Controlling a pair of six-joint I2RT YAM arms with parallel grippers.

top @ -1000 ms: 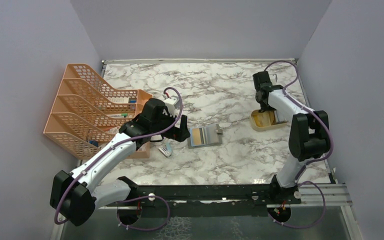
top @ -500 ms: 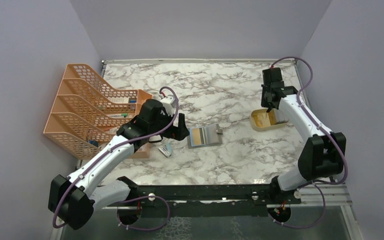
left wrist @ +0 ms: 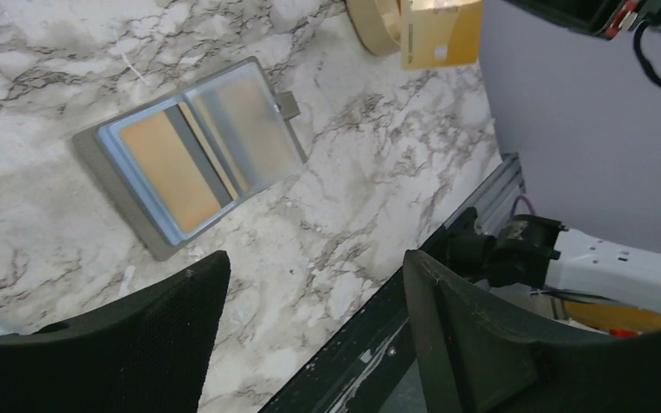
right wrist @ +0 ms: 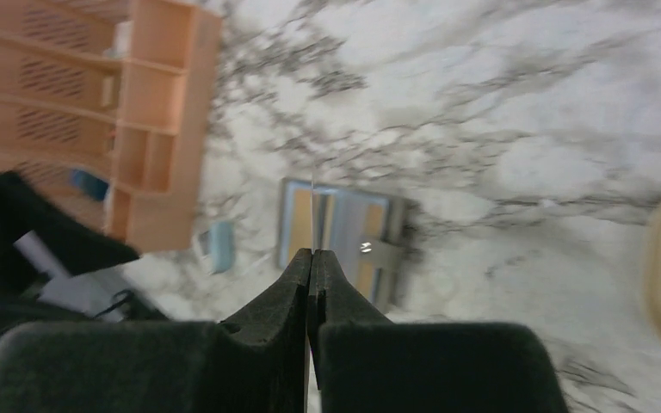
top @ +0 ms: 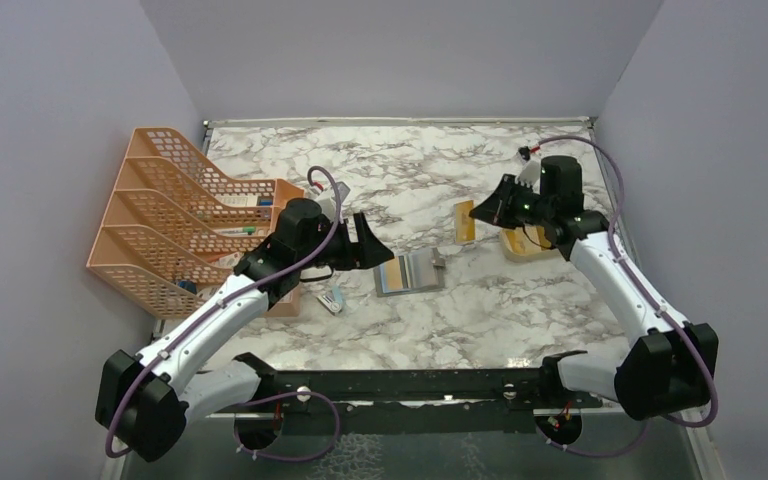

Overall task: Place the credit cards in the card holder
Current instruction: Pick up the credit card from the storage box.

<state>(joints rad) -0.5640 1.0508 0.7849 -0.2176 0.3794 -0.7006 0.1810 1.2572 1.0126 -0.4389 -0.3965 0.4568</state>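
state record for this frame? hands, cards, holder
left hand: open, empty, over the table beside the card holder
right hand: shut on a tan-gold card, held off the table
card holder: open flat, blue inside up
pocketed card: in a holder pocket
tray: by the right hand
file rack: table's left side

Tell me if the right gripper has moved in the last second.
Yes. The right gripper, holding a card, has swung left from above the tan tray and now sits between the tray and the open wallet.
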